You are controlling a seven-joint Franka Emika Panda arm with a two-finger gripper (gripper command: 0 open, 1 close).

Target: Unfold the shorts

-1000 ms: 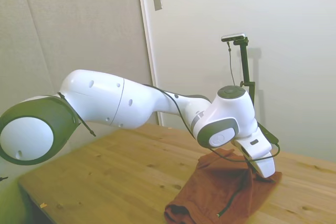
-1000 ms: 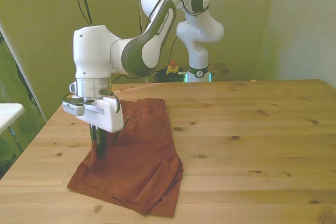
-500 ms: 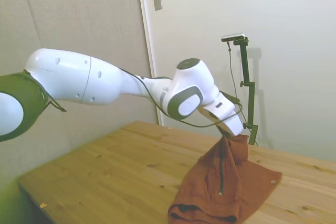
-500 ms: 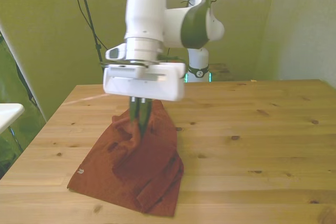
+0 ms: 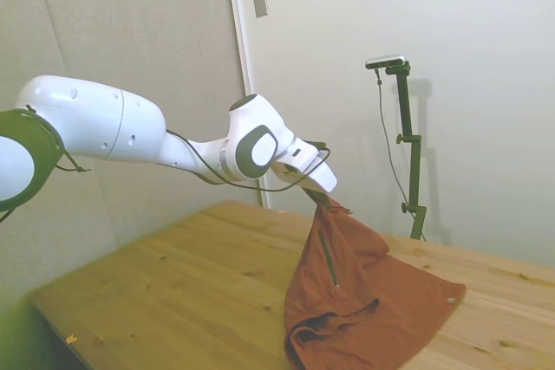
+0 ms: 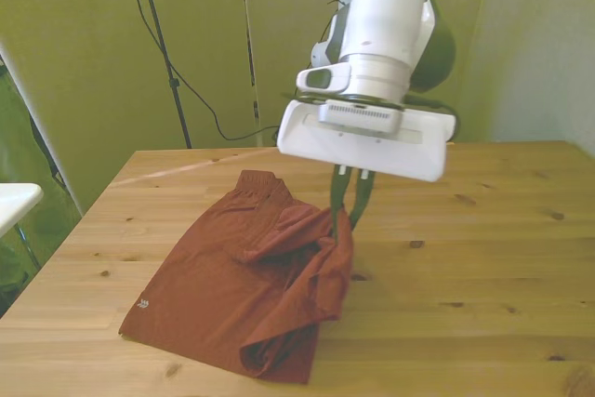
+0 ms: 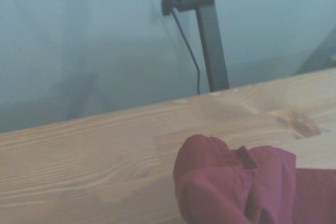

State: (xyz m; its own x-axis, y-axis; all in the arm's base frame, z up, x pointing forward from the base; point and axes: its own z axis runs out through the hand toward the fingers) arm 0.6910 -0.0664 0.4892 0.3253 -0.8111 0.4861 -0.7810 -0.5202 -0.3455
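We see the rust-orange soft fabric shorts (image 6: 251,285) spread across the pale wooden table (image 6: 483,258) at the front view's left, one edge lifted toward two o'clock, where the white arm's two-finger gripper (image 6: 346,220) pinches that fabric, fingers clenched.

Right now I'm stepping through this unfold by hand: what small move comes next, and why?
Probably carry the pinched layer further toward the front view's right: the gripper holds a raised corner of the shorts, whose lifted flap sags, folded over the part on the table.
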